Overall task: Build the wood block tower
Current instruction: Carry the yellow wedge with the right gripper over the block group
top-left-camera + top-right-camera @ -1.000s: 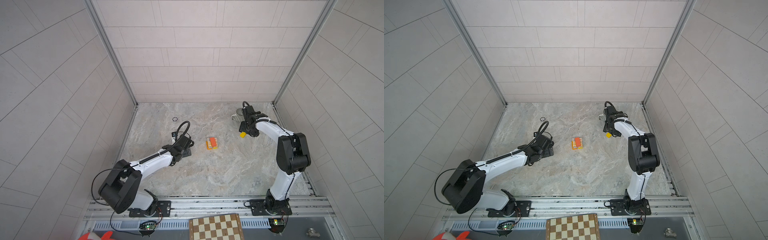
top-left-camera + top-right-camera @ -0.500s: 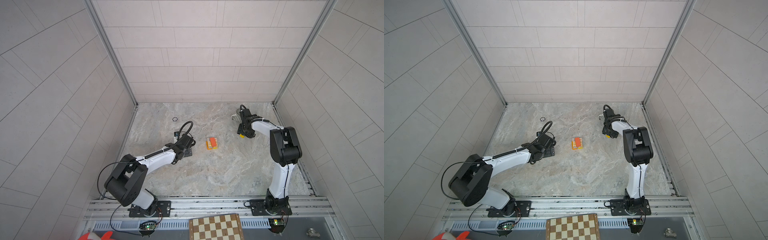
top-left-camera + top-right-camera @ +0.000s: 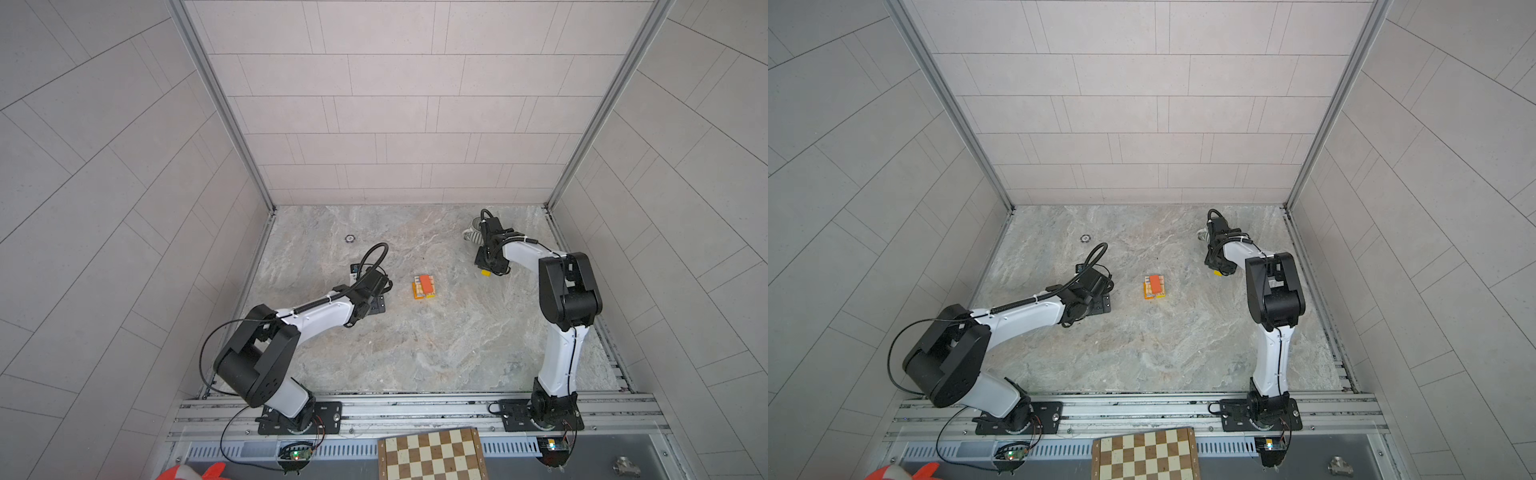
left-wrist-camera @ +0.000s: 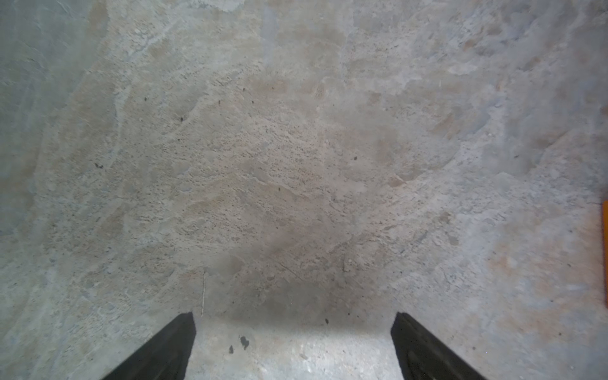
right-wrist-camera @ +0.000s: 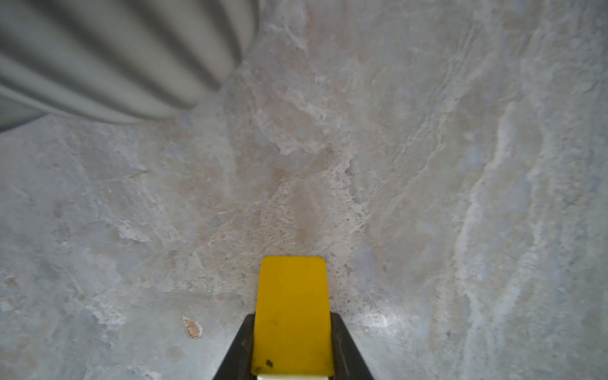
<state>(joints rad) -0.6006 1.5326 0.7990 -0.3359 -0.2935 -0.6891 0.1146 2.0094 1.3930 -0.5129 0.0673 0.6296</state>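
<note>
Yellow paint is catching my eye: the right pincer [image 5: 292, 316] is clamping a yellow block [image 5: 292, 296] from both sides, down at the stone table [image 5: 427, 197]. A striped mug [image 5: 115, 56] is standing near that pincer. The tower [image 3: 424, 286], orange piece uppermost, is sitting well apart, between both pincers. The left pincer [image 4: 292, 317] is hanging spread wide over bare stone.

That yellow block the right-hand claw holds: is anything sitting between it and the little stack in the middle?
Nothing visible. Only bare table lies between the yellow block in the right gripper and the tower. The striped mug stands nearer the back wall, off that line.
</note>
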